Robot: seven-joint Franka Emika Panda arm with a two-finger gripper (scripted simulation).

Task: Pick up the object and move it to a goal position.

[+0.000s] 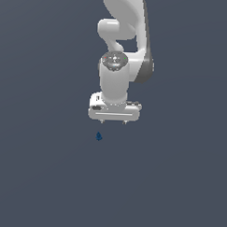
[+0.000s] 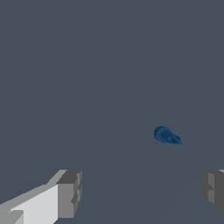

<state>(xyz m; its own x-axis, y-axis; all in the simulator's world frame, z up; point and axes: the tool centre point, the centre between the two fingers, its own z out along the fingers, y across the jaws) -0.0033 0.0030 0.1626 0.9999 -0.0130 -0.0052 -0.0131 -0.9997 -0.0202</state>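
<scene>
The object is a tiny dark blue teardrop-shaped lump lying on the grey floor, just below the gripper in the exterior view. It also shows in the wrist view, ahead of the fingers and nearer one of them. My white gripper hangs from the arm with its two short fingertips spread wide apart. It is open and empty. The object lies apart from it, slightly toward the exterior view's left. In the wrist view the two grey fingertips stand far apart with nothing between them.
The white arm rises behind the gripper at the top of the exterior view. A plain dark grey surface fills everything else.
</scene>
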